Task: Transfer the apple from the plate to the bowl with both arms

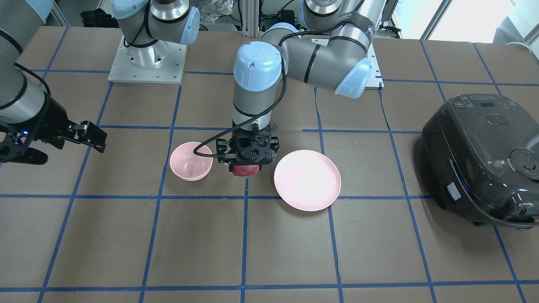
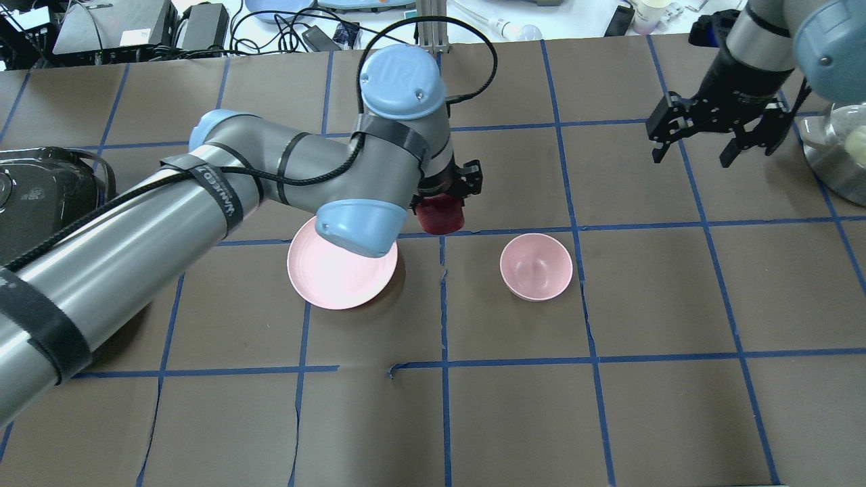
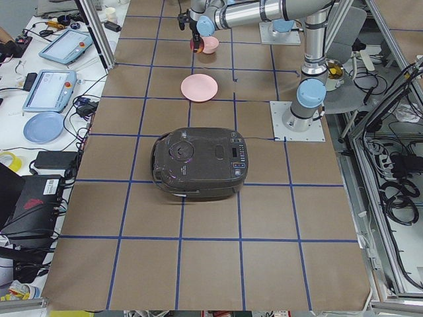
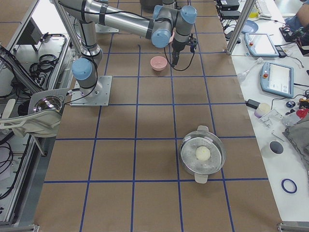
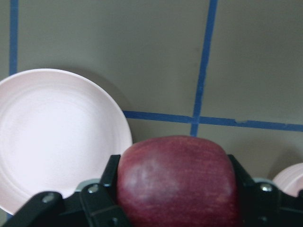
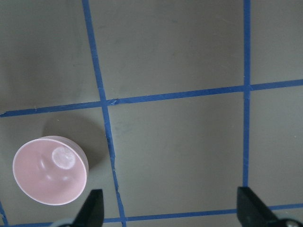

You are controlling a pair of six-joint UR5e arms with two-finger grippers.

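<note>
- L gripper [image 1: 248, 163] was clamped on the apple [image 5: 176, 182], pinching it from both sides. Apple hung over the table [image 1: 379, 252], btw. plate [image 1: 307, 181] & bowl [image 1: 190, 162].
- R gripper [image 2: 691, 157] had its jaws wide apart w/ nothing in them, well apart from apple & bowl.
- Done, prob.: pickup. Plate was bare.
- Left to do: bowl was empty, and apple was not yet passed to R gripper nor dropped in. Approx. halfway, I'd judge.
- Hard to see:
  - L arm [image 2: 270, 176] covered part of plate in overhead view.
  - L gripper hid most of apple from the front.
  - No yellowish patch showed.

  - Side views were too small for detail.
</note>
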